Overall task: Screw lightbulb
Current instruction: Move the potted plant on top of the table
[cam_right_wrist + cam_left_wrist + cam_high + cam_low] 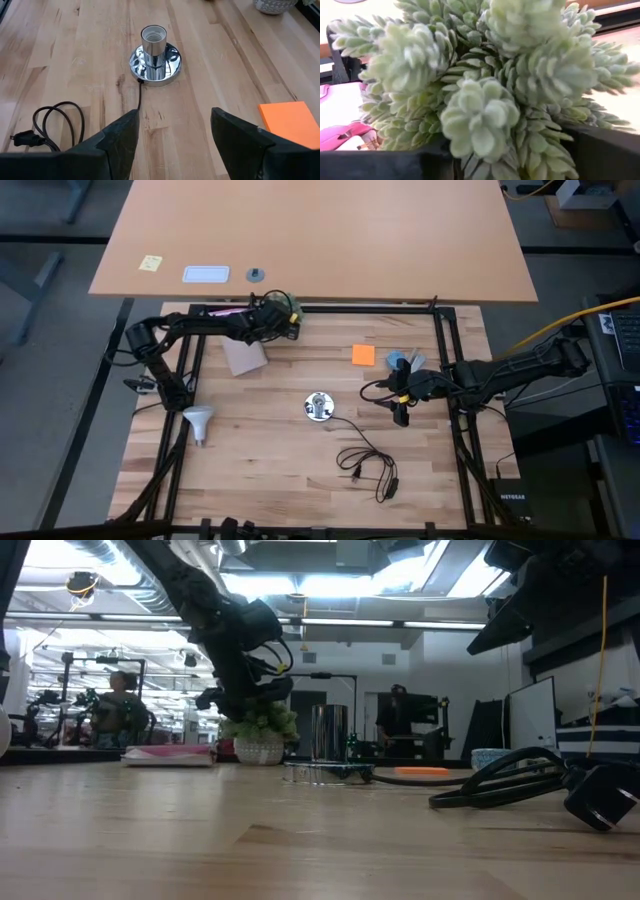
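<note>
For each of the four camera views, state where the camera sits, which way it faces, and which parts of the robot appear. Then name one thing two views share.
High view: overhead, looking straight down; both arms, the lightbulb and the socket show.
Low view: at tabletop height, looking level across; one arm reaches down to the plant.
Left wrist view: on the left arm, pressed close to the plant; dark finger edges at the bottom.
Right wrist view: on the right arm, facing the socket; the right gripper is open.
Shared: high and right wrist views both show the socket and the orange note.

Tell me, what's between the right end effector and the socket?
Only bare wood and part of the socket's cord. In the right wrist view, the open right end effector faces the socket, whose cord trails aside.
</note>
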### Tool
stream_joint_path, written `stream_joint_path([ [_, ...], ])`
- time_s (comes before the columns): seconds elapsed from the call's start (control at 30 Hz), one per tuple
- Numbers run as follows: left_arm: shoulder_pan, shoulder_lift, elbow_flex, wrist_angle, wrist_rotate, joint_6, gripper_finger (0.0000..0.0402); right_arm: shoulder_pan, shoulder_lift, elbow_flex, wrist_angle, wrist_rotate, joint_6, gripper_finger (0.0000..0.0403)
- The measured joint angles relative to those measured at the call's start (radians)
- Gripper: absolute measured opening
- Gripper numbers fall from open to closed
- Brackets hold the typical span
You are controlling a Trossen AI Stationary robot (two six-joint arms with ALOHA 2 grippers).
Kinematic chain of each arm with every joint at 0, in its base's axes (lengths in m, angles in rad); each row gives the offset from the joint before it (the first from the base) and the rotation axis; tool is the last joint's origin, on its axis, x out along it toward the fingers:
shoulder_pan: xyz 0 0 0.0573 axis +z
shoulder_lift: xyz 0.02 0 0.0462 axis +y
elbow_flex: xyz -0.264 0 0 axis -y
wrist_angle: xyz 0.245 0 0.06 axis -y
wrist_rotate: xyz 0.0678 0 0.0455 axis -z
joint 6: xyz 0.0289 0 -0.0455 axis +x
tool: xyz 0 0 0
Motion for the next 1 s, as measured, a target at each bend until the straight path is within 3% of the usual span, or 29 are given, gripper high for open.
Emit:
stream_joint_path([
  [0.63, -0.029, -0.179, 0.017, -0.180, 0.044, -0.011, 0.0141, 0.000, 0.000, 0.000, 0.000, 0.000, 0.000, 0.0246],
  [1.0, -0.155, -0.421, 0.017, -0.343, 0.056, -0.058, 0.0141, 0.000, 0.000, 0.000, 0.000, 0.000, 0.000, 0.0246],
])
